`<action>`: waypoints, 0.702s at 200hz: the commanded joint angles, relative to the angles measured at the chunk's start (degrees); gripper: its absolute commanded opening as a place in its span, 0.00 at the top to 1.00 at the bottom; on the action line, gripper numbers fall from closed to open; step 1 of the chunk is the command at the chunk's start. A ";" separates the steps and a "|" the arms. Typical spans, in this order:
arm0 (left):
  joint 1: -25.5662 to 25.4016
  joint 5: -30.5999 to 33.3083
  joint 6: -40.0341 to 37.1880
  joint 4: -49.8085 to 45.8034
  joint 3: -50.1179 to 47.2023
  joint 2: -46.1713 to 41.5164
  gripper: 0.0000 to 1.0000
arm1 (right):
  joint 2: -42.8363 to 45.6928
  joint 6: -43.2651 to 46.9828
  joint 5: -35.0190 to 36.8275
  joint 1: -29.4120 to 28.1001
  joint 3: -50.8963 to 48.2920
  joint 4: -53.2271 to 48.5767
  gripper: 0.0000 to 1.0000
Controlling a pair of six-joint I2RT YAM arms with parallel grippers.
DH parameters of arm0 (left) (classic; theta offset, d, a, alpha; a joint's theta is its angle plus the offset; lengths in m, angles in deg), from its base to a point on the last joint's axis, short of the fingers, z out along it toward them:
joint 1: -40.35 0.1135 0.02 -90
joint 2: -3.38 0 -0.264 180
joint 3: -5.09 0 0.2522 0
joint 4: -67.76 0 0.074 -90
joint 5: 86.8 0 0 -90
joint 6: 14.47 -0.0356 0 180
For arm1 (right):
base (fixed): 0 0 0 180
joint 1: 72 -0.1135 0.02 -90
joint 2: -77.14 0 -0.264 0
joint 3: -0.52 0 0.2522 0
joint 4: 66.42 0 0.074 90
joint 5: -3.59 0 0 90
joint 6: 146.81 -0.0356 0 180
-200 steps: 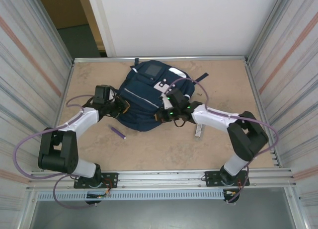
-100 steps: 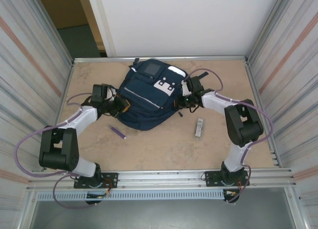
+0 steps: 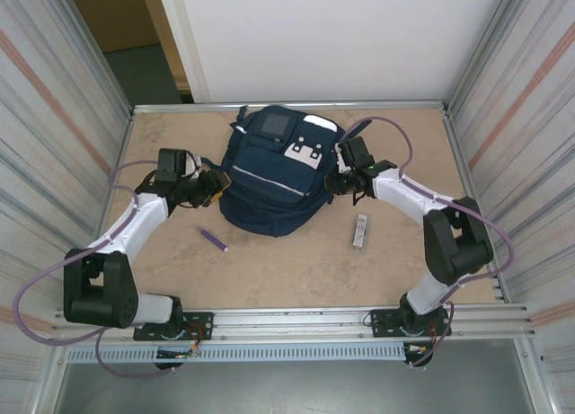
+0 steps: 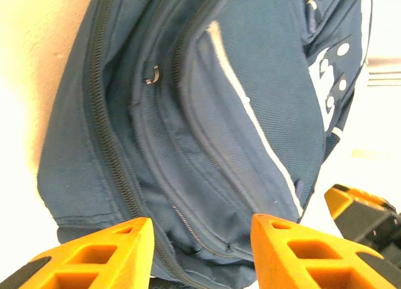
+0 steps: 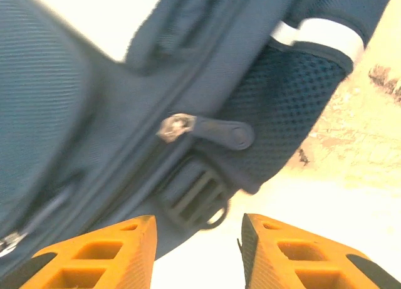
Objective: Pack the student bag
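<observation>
**Top view.** The student bag (image 3: 269, 176) is lying flat on the far middle of the bench (image 3: 296, 270), with its white patches facing up. The left tool (image 3: 216, 182) is sitting just beside the bag's left edge and the right tool (image 3: 334, 182) just beside its right edge, so they are flanking it. A purple pen (image 3: 213, 241) is lying loose on the bench near the bag's lower left. A small grey stick (image 3: 360, 231) is lying to its lower right. What is inside the bag cannot be told.

**Left wrist.** The left tool (image 4: 200, 223) is standing spread, pinching nothing. The student bag (image 4: 250, 82) is lying just beyond the fingertips, with its zip tracks running lengthwise and a small metal pull (image 4: 152, 76) showing.

**Right wrist.** The right tool (image 5: 199, 223) is also standing spread and empty. The student bag (image 5: 94, 113) is lying close ahead, showing a zip pull (image 5: 207, 131), a dark buckle (image 5: 194, 198) and a mesh side pocket (image 5: 282, 113).

**Against a second ago.** The right tool has been moving off the bag's lower front to its right flank. The left tool has been backing slightly away from the left edge. The bag is now sitting squarer to the bench.
</observation>
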 commanded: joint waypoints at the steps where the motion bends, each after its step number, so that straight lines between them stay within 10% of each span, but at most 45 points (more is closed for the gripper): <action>1: -2.34 3.61 1.24 -1.48 3.18 0.62 0.54 | 5.83 3.34 10.57 -3.97 -0.50 -3.15 0.56; 47: -7.52 11.12 5.92 1.04 8.22 7.88 0.52 | 15.61 6.82 3.00 -6.08 -5.38 4.19 0.36; 140: -12.81 23.35 15.69 5.13 8.16 16.66 0.51 | 16.93 5.66 0.28 -6.28 -8.84 7.33 0.35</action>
